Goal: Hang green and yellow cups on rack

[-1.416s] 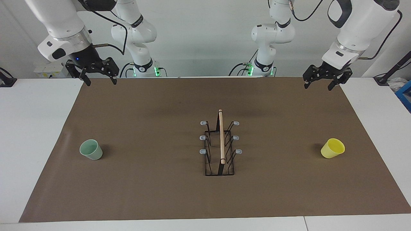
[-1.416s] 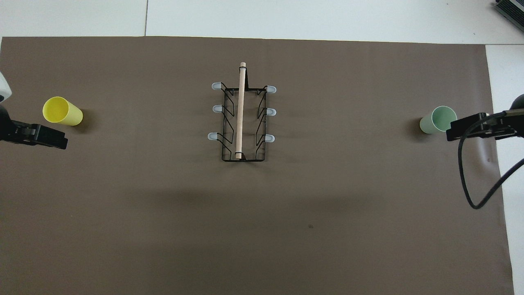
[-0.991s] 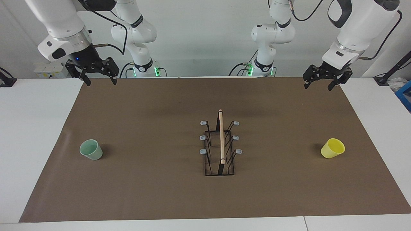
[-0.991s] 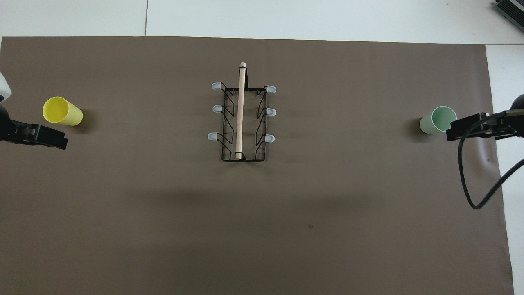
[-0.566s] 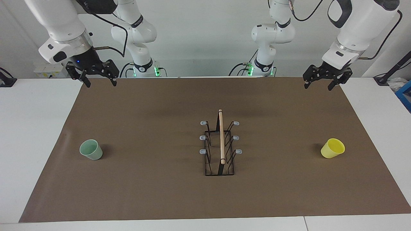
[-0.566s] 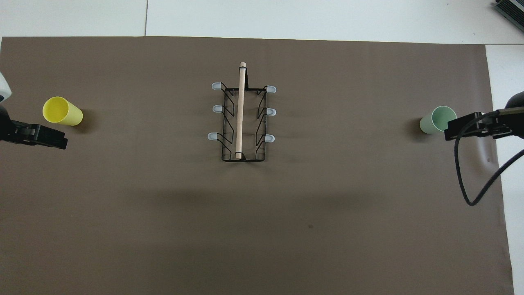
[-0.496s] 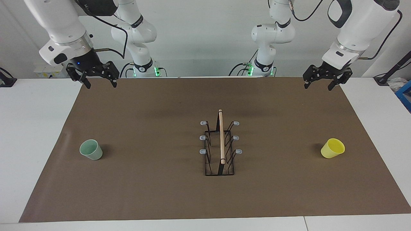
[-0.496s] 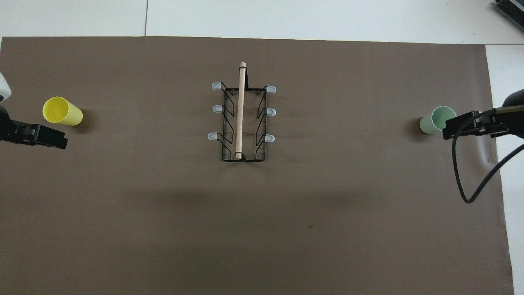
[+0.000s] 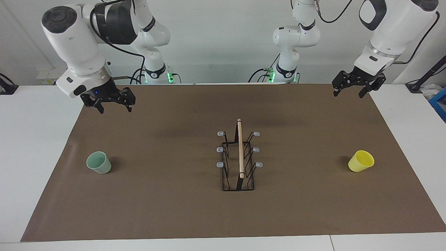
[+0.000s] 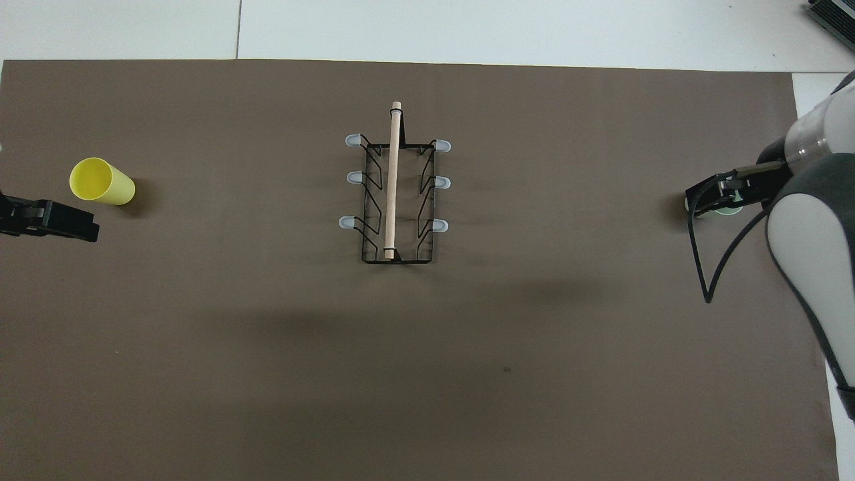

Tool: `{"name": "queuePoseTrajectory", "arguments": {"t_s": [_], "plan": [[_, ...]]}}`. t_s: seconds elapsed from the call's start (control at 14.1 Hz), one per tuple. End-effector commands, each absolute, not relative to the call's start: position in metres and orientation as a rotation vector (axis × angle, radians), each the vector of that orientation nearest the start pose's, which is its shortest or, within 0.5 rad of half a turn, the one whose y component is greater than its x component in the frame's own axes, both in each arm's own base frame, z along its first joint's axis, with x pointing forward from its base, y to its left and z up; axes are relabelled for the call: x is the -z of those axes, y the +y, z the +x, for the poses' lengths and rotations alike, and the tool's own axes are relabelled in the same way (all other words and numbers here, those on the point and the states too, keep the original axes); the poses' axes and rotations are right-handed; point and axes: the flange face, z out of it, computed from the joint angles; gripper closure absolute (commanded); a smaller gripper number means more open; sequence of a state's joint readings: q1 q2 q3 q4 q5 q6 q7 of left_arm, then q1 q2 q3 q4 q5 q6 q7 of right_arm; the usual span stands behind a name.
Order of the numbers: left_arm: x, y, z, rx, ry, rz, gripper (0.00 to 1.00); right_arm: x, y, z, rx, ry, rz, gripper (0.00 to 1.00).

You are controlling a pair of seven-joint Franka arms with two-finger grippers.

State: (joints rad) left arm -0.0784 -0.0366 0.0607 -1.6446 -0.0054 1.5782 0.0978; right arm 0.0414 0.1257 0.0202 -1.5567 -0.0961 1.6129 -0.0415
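Note:
The pale green cup [image 9: 99, 162] stands mouth up on the brown mat toward the right arm's end. In the overhead view only a sliver of the green cup [image 10: 727, 213] shows under my right gripper [image 10: 718, 195]. My right gripper [image 9: 115, 109] is open and empty, up in the air over the mat, apart from the cup. The yellow cup [image 9: 361, 161] [image 10: 101, 182] stands toward the left arm's end. My left gripper [image 9: 348, 94] [image 10: 50, 220] is open and empty over the mat's end near the yellow cup. The black wire rack [image 9: 239, 157] [image 10: 394, 194] with its wooden rod stands mid-mat, all prongs bare.
The brown mat [image 9: 174, 209] covers most of the white table [image 9: 31, 139]. A black cable [image 10: 708, 280] loops down from the right arm. A blue box [image 9: 439, 101] sits at the table's edge past the left arm's end.
My right gripper has come down and moved away from the robots' edge toward the green cup, now covering it in the overhead view. The left gripper has barely shifted. The cups and rack have not moved.

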Motion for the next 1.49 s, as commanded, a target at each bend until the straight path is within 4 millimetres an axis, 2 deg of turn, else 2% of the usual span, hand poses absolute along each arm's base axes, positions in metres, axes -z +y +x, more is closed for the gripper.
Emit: {"name": "queuePoseTrajectory", "arguments": {"t_s": [0.0,0.07,0.14,0.21,0.28,0.5,0.57,0.71,0.85,1.06,1.27,1.42], "plan": [[-0.606,0.000,0.547,-0.055,0.033,-3.169,0.00,-0.535,0.041,0.599,-0.154,-0.318,-3.282,0.00],[-0.601,0.005,0.550,-0.070,-0.045,-3.177,0.00,-0.526,0.043,0.603,-0.182,-0.341,-3.299,0.00],[-0.598,0.005,0.552,-0.080,-0.129,-3.191,0.00,-0.519,0.053,0.604,-0.207,-0.426,-3.340,0.00],[-0.593,0.010,0.556,-0.100,-0.207,-3.213,0.00,-0.512,0.067,0.603,-0.255,-0.573,-3.381,0.00],[-0.585,0.022,0.561,-0.128,-0.318,-3.234,0.00,-0.502,0.070,0.600,-0.309,-0.697,-3.395,0.00],[-0.569,0.049,0.584,-0.183,-0.697,-3.233,0.00,-0.491,0.066,0.594,-0.456,-0.978,-3.379,0.00],[-0.562,0.051,0.593,-0.203,-0.771,-3.205,0.00,-0.484,0.063,0.592,-0.517,-1.101,-3.364,0.00],[-0.540,0.069,0.607,-0.258,-0.975,-3.146,0.01,-0.476,0.056,0.586,-0.655,-1.366,-3.271,0.00],[-0.523,0.099,0.619,-0.300,-1.262,-3.113,0.02,-0.476,0.049,0.584,-0.752,-1.578,-3.217,0.00],[-0.494,0.120,0.640,-0.350,-1.495,-3.022,0.02,-0.475,0.047,0.589,-0.853,-1.914,-3.090,0.00],[-0.462,0.149,0.658,-0.382,-1.739,-2.884,0.02,-0.441,0.062,0.583,-1.040,-2.145,-3.014,0.00],[-0.434,0.162,0.673,-0.407,-1.875,-2.800,0.02,-0.413,0.064,0.579,-1.045,-2.285,-2.942,0.00]]}}
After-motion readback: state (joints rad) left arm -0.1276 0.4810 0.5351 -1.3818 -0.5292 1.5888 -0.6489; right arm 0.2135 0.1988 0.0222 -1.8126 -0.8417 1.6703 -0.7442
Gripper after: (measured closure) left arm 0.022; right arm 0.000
